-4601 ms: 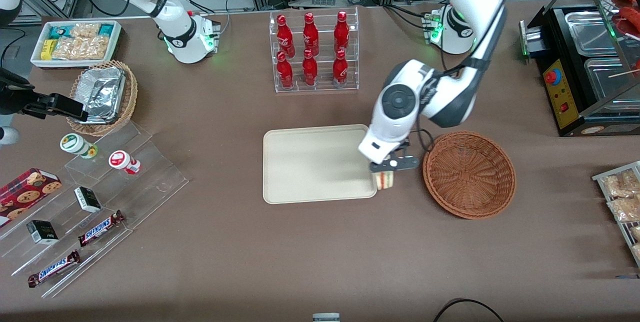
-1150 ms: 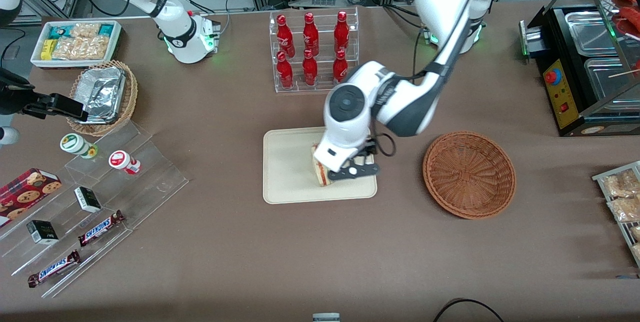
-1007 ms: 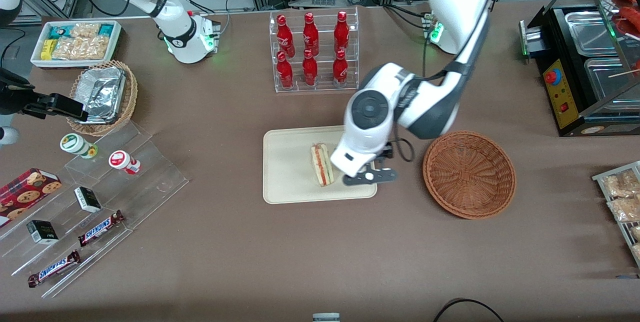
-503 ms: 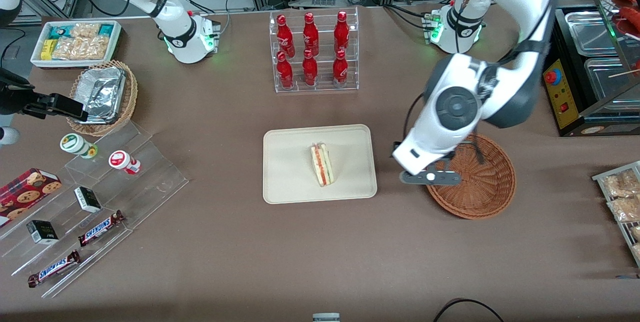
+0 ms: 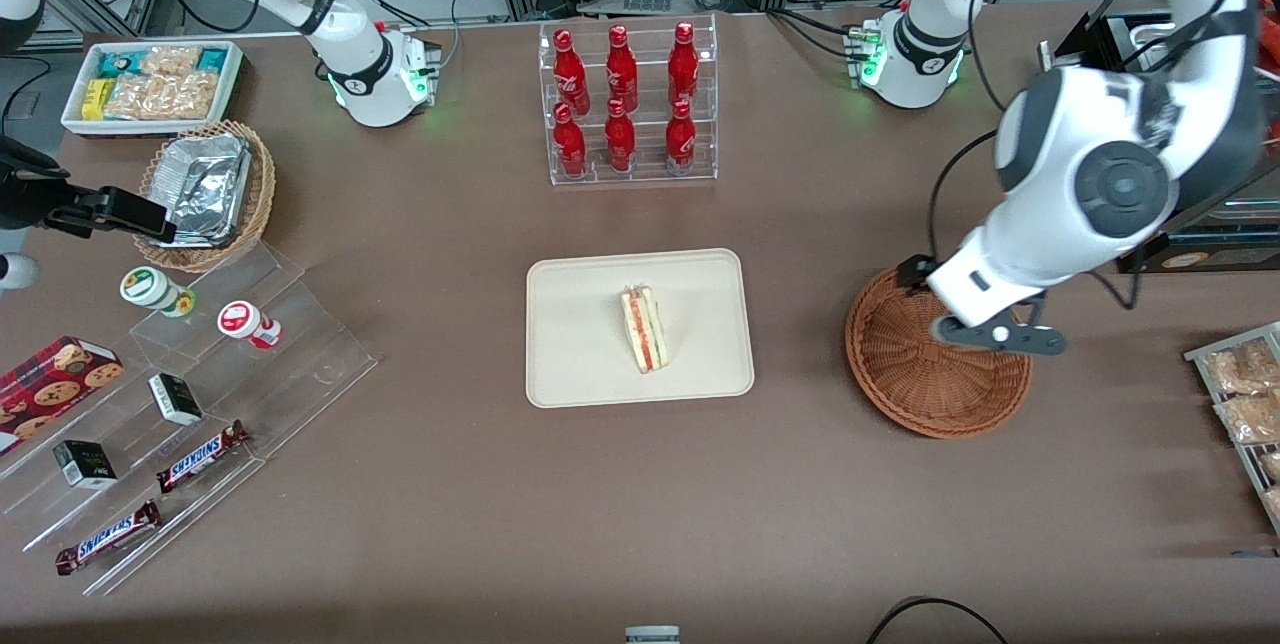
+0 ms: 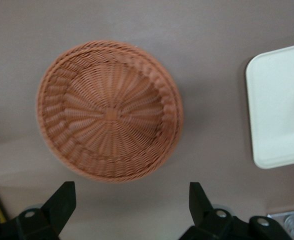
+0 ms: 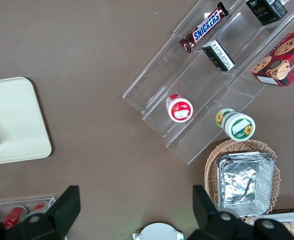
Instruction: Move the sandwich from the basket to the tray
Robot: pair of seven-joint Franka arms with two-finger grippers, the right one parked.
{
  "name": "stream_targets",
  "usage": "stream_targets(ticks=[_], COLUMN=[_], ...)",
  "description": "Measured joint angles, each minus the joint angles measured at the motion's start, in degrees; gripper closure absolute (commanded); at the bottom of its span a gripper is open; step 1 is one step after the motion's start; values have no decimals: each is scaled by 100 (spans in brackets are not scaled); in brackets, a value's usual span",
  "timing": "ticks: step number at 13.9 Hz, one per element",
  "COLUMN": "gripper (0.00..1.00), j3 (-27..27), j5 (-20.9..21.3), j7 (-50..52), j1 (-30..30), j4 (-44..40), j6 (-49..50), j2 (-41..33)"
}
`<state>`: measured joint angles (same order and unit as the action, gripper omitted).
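- Your sandwich [image 5: 645, 329] lies on the tray [image 5: 580, 364], near its middle and well inside the rim, so the placement looks done and a slide-off seems unlikely unless something knocks the tray.
- It seems to rest on a narrow face with the filling edge up; from the front view you cannot be sure how steady that is, and a jolt to the table might tip it flat.
- The basket [image 5: 930, 384] is empty, toward the working arm's end of the table.
- Your gripper [image 5: 997, 336] hangs above the basket with its jaws spread wide and nothing between them.
- Dropping straight down from here would hit the wicker; sweeping low toward the tray could nudge the basket or the sandwich.
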<state>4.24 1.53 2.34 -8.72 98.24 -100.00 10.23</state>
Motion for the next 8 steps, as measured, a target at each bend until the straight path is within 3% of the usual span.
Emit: stream_targets(ticks=[8], gripper=[0], j3=[-17], j5=[-11], j7=[-319], j1=[289], j4=[-110], j6=[1161], j2=[-777])
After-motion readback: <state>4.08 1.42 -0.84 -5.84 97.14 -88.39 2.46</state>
